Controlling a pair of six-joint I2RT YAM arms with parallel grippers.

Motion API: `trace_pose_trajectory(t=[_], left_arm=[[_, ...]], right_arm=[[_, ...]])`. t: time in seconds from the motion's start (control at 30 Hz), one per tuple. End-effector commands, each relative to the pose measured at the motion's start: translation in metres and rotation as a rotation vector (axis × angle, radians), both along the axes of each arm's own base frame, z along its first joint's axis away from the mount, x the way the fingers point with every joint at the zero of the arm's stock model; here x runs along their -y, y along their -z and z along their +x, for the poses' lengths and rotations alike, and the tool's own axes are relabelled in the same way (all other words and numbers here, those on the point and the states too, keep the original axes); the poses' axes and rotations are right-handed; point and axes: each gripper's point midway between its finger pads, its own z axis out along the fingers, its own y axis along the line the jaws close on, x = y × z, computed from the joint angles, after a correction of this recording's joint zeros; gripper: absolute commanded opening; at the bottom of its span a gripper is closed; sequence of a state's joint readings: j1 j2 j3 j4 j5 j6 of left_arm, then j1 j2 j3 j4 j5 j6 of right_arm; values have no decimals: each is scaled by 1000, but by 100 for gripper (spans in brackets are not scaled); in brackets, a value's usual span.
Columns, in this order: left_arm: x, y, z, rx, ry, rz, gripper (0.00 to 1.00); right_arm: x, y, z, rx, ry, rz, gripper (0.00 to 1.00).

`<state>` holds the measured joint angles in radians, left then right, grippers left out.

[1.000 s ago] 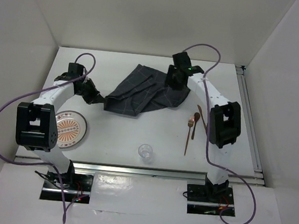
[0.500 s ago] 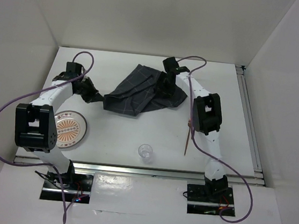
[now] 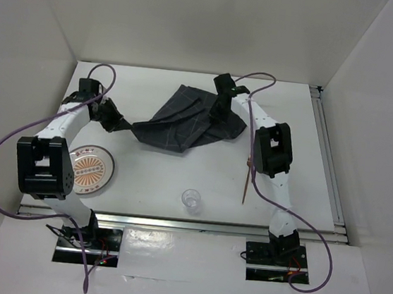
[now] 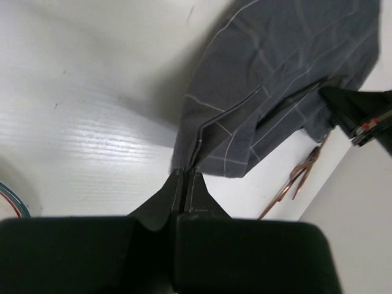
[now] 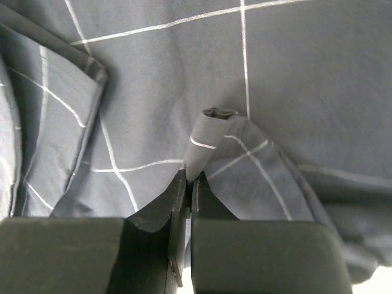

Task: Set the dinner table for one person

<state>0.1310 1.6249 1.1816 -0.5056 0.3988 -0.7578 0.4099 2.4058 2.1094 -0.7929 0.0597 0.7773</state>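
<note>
A dark grey checked cloth (image 3: 189, 121) lies crumpled at the back middle of the white dinner table (image 3: 150, 177). My left gripper (image 3: 129, 126) is shut on the cloth's left corner, which is lifted slightly; in the left wrist view the gripper (image 4: 185, 174) pinches the cloth's (image 4: 269, 79) hem. My right gripper (image 3: 218, 118) presses down near the cloth's right side. In the right wrist view this gripper (image 5: 190, 177) is shut on a raised fold of the cloth (image 5: 184, 73).
An orange-patterned plate (image 3: 91, 169) sits at the near left. A clear glass (image 3: 191, 199) stands near the front middle. Copper cutlery (image 3: 246, 188) lies at the right, partly under the right arm. Metal rails run along the near and right edges.
The right arm came down onto the cloth and its jaws closed on a fold. The left gripper pulled the cloth's corner slightly left and back.
</note>
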Motion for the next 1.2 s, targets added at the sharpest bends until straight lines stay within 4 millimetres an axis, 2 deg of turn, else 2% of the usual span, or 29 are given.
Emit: trace_pose_trajectory(t=[0.0,0.03,0.07,0.1,0.13,0.17,0.23,0.27,0.3,0.33,0.37,0.4,0.43,0.47,0.5,0.57,0.6,0.67,0.73,0.87,0.9,1.0,1.07,1.1,1.13,1.17], left_arm=[[-13,-59,21,147,-1,-11,0],[-13,-74,24,175,-5,-33,0],[-17,-102,35,241,-10,-36,0],[-19,-115,38,259,-18,-45,0],[-23,-140,37,305,-32,-60,0],[-26,-169,40,368,-37,-59,0],[-30,-198,34,423,-58,-69,0],[-32,-223,25,481,-71,-79,0],[-33,-238,20,520,-73,-83,0],[-35,-248,13,542,-76,-96,0],[-34,-258,7,559,-81,-109,0],[-32,-275,-7,608,-72,-103,0],[-31,-284,-14,628,-77,-109,0],[-30,-289,-22,639,-75,-111,0],[-34,-297,-29,660,-92,-106,0],[-31,-317,-47,716,-93,-85,0],[-29,-329,-52,748,-88,-75,0],[-24,-342,-60,778,-75,-71,0],[-24,-345,-61,786,-73,-69,0],[-26,-340,-43,789,-21,-72,0],[-32,-324,-26,743,-4,-70,0],[-41,-310,-7,700,16,-49,0],[-49,-300,14,680,24,-42,0],[-48,-296,19,672,51,-61,0],[-49,-293,27,669,61,-71,0],[-51,-283,44,648,73,-89,0]], right_arm=[[10,-123,22,247,55,28,0],[21,-154,24,302,68,35,0],[29,-177,27,343,85,50,0],[32,-193,24,374,81,47,0],[44,-231,20,448,92,52,0],[52,-244,15,467,102,58,0],[60,-271,1,517,106,58,0],[68,-305,-14,587,113,71,0],[74,-302,-24,576,111,51,0],[79,-310,-32,596,120,51,0],[87,-341,-53,662,118,71,0],[93,-332,-63,642,124,55,0],[93,-336,-75,650,116,61,0],[101,-362,-96,708,122,87,0],[101,-356,-106,698,112,85,0],[109,-367,-123,728,122,92,0],[111,-379,-139,753,116,107,0],[115,-387,-148,773,112,108,0],[120,-399,-154,795,123,111,0],[119,-396,-145,799,107,76,0],[116,-394,-135,807,94,62,0],[114,-394,-115,821,85,61,0],[116,-390,-92,827,88,43,0],[108,-383,-77,823,69,45,0],[113,-383,-68,828,85,40,0],[115,-392,-60,854,90,52,0]])
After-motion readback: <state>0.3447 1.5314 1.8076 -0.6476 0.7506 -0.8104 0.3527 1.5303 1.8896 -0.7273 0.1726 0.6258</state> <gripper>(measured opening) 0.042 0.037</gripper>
